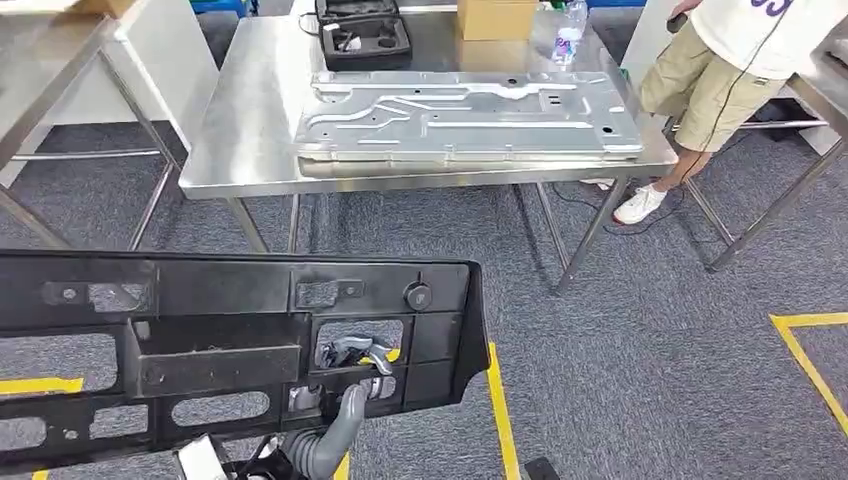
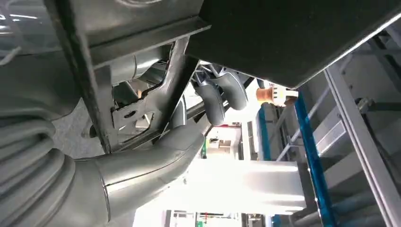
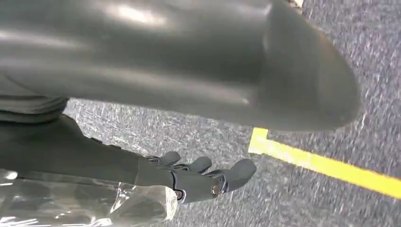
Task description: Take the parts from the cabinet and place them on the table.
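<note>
A large black plastic panel (image 1: 220,300) with several cut-outs hangs low at the front left, held flat before me. My left hand (image 1: 355,355) shows through one of its openings. In the left wrist view its fingers (image 2: 220,94) hook over an inner edge of the black panel (image 2: 283,33) and grip it. My right hand (image 3: 203,177) hangs over the grey carpet with its fingers apart and nothing in it. Ahead stands the steel table (image 1: 250,150), and a pressed silver metal sheet part (image 1: 465,115) lies across it.
At the table's back are a black case (image 1: 362,35), a cardboard box (image 1: 495,18) and a water bottle (image 1: 567,35). A person (image 1: 720,60) stands at its right end. Other steel tables (image 1: 50,60) flank it. Yellow tape (image 1: 500,400) marks the carpet.
</note>
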Controlling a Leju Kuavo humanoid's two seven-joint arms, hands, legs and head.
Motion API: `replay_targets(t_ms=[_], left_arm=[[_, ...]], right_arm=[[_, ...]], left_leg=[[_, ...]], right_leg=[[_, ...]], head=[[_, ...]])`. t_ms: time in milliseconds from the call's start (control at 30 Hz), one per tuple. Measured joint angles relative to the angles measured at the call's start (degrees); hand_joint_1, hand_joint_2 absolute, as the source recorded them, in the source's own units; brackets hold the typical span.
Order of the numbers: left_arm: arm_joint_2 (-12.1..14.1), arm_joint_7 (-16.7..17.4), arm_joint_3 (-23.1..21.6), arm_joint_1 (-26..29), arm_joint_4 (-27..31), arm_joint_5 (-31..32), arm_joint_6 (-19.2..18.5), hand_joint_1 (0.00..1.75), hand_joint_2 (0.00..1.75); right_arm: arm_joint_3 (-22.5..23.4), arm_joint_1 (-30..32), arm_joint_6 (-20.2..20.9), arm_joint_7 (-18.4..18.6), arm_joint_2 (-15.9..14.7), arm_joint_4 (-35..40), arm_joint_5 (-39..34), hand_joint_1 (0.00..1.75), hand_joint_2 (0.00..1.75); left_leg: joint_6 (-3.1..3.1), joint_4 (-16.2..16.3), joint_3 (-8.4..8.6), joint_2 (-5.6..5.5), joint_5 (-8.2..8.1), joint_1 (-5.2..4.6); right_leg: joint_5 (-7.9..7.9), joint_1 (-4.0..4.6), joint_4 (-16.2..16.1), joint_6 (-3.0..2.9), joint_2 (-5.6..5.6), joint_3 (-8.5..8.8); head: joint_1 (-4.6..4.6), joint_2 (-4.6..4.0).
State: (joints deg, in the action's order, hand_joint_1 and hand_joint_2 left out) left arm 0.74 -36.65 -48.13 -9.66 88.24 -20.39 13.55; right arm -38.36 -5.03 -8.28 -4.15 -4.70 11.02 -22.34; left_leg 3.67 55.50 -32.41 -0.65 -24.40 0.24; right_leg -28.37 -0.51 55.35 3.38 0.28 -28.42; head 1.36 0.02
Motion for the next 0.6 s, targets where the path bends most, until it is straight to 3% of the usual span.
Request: replay_targets(t_ms=[33,67,133,167,200,233,300,333,367,400,433,467,533,600], left_arm=[[0.00,0.00,0.00,-0.07,0.15,-0.02,0.00,1.75,1.75],[0.00,0.00,0.00,-0.15,0.26,-0.04,0.00,1.75,1.75],[0.02,0.00,0.00,-0.05,0.26,0.00,0.00,1.75,1.75],[0.02,0.00,0.00,0.05,0.26,-0.02,0.02,1.75,1.75],[0.02,0.00,0.00,0.06,0.26,-0.04,0.02,1.75,1.75],[0.02,0.00,0.00,0.05,0.26,-0.04,0.02,1.75,1.75],[0.02,0.00,0.00,0.04,0.26,-0.02,0.02,1.75,1.75],[0.02,0.00,0.00,0.04,0.26,-0.02,0.02,1.75,1.75],[0.02,0.07,0.00,0.02,0.28,0.00,0.07,1.75,1.75],[0.02,0.13,0.02,0.02,0.28,-0.02,0.07,1.75,1.75],[0.04,0.22,0.00,0.09,0.26,0.00,0.04,1.75,1.75],[0.02,0.20,0.00,0.15,0.28,0.02,0.04,1.75,1.75],[0.04,0.15,0.04,0.01,0.39,0.02,0.09,1.75,1.75],[0.04,0.13,0.04,-0.05,0.52,0.18,0.09,1.75,1.75]], right_arm=[[-0.02,-0.02,0.00,-0.02,0.09,0.00,0.00,0.00,0.00],[-0.04,-0.05,0.02,-0.04,0.11,0.00,0.00,0.00,0.00],[-0.04,0.01,0.00,-0.04,0.11,0.00,0.00,0.00,0.00],[-0.04,0.12,0.00,-0.04,0.09,0.00,0.00,0.00,0.00],[-0.04,0.22,0.00,-0.04,0.09,0.00,0.00,0.00,0.00],[-0.07,0.25,0.00,-0.02,0.09,0.00,0.00,0.00,0.00],[-0.09,0.22,0.00,0.11,0.09,0.00,0.00,0.00,0.00],[-0.13,0.23,0.00,0.11,0.09,0.00,0.00,0.00,0.00],[-0.20,0.16,0.00,0.22,0.09,0.00,-0.02,0.00,0.00],[-0.26,0.05,0.02,0.26,0.09,0.00,0.00,0.00,0.00],[-0.33,0.19,0.02,0.31,0.07,0.00,0.00,0.00,0.00],[-0.37,0.32,0.02,0.35,0.07,0.00,0.00,0.00,0.00],[-0.42,0.29,0.00,0.33,0.09,0.00,0.00,0.00,0.00],[-0.42,0.14,0.00,0.31,0.04,0.00,-0.02,0.00,0.00]], left_leg=[[0.32,-0.11,0.52,0.05,-0.20,0.04],[0.67,-0.13,0.84,0.11,-0.43,0.04],[1.01,-0.12,1.34,0.05,-0.99,-0.07],[1.10,-0.12,1.63,-0.09,-1.30,-0.08],[1.06,-0.12,2.06,-0.27,-1.65,-0.06],[0.97,-0.12,2.60,-0.43,-2.05,-0.02],[0.64,-0.15,4.10,-0.51,-3.06,0.04],[0.38,-0.25,4.07,-0.52,-3.53,0.03],[0.06,-0.14,4.51,-0.54,-3.74,-0.21],[-0.31,-0.52,4.22,-0.56,-3.95,-0.22],[-0.71,-0.25,4.84,-0.56,-3.82,-0.28],[-0.96,-0.14,4.93,-0.53,-3.75,-0.43],[-1.41,1.42,4.88,-0.30,-5.14,-0.16],[-1.85,9.68,0.12,-0.25,-7.45,-0.07]], right_leg=[[-0.79,-0.03,2.18,0.15,-0.03,-0.81],[-2.36,-0.11,6.03,0.28,-0.02,-2.82],[-5.93,-0.14,15.86,0.53,-0.02,-8.91],[-6.56,-0.15,18.73,0.59,-0.02,-11.29],[-5.56,-0.17,18.54,0.62,-0.02,-12.22],[-3.14,-0.18,15.83,0.56,-0.02,-11.74],[4.13,-0.21,5.23,0.40,-0.03,-7.89],[6.49,-0.18,0.64,0.20,-0.08,-6.46],[3.64,0.12,0.55,-0.07,-0.16,-6.52],[3.51,0.50,0.71,-0.45,-0.13,-6.48],[4.82,0.49,0.22,-1.08,-0.04,-6.54],[4.62,0.34,0.18,-1.42,-0.09,-6.12],[4.51,0.00,-0.30,-1.93,-0.06,-4.58],[3.89,0.03,-0.30,-2.46,-0.06,-3.97]], head=[[0.07,-0.02],[0.13,-0.02],[0.15,-0.02],[0.15,-0.02],[0.15,-0.02],[0.20,-0.02],[0.20,-0.02],[0.24,-0.02],[0.09,-0.02],[0.15,-0.02],[0.15,-0.02],[0.17,-0.02],[0.06,-0.02],[-0.18,-0.02]])
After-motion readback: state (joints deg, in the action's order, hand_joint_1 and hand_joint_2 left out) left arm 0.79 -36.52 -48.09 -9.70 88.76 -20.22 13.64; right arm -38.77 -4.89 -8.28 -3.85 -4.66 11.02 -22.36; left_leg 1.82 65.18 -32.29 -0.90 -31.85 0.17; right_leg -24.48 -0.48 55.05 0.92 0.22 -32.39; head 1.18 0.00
